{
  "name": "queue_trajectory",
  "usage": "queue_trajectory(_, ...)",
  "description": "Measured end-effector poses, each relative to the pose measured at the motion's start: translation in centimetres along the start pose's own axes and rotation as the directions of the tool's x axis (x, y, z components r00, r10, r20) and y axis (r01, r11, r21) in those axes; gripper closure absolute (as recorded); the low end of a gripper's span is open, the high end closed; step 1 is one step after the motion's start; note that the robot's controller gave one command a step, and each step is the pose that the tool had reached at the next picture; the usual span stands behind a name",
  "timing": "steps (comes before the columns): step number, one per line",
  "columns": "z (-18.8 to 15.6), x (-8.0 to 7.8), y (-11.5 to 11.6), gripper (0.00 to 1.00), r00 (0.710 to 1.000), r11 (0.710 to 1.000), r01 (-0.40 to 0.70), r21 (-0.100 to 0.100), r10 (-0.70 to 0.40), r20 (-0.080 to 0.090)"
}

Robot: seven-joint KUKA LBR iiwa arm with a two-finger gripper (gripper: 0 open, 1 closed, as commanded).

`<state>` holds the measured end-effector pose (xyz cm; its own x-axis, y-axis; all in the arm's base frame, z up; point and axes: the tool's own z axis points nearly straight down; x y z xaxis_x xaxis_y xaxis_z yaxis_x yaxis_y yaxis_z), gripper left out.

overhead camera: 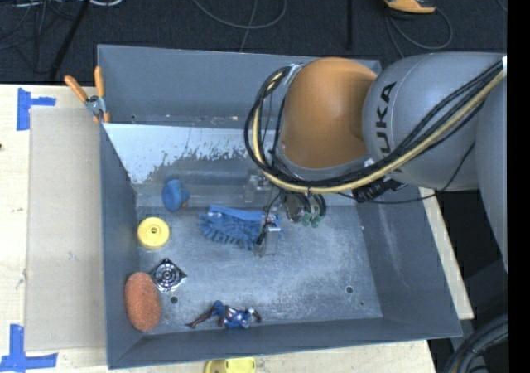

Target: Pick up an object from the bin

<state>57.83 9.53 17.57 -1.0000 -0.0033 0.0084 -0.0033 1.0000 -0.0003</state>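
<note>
My gripper (267, 232) reaches down under the orange wrist cover to the middle of the bin. It sits right at the right-hand end of a blue brush-like thing (228, 226) with bristly edges that lies flat on the bin floor. Whether the gripper touches it I cannot tell. Left of the brush lie a small blue lump (174, 194) and a yellow round disc (153, 232).
Along the bin's front left lie a small round metal piece (167, 276), an orange-brown oval pad (142, 301) and a small blue-and-brown toy (228, 316). The arm and its cables cover the bin's back right.
</note>
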Motion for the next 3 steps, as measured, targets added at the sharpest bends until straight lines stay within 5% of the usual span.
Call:
queue_trajectory(1, -0.4, -0.2, 0.0, 0.0, 1.0, 1.0, -0.002, -0.001, 0.002, 0.007)
queue_trajectory(2, 4.1, -1.0, -1.1, 0.0, 1.0, 1.0, -0.024, -0.002, 0.024, 0.015)
queue_trajectory(3, 10.0, -1.9, -1.6, 1.0, 0.998, 0.998, -0.065, -0.001, 0.065, 0.007)
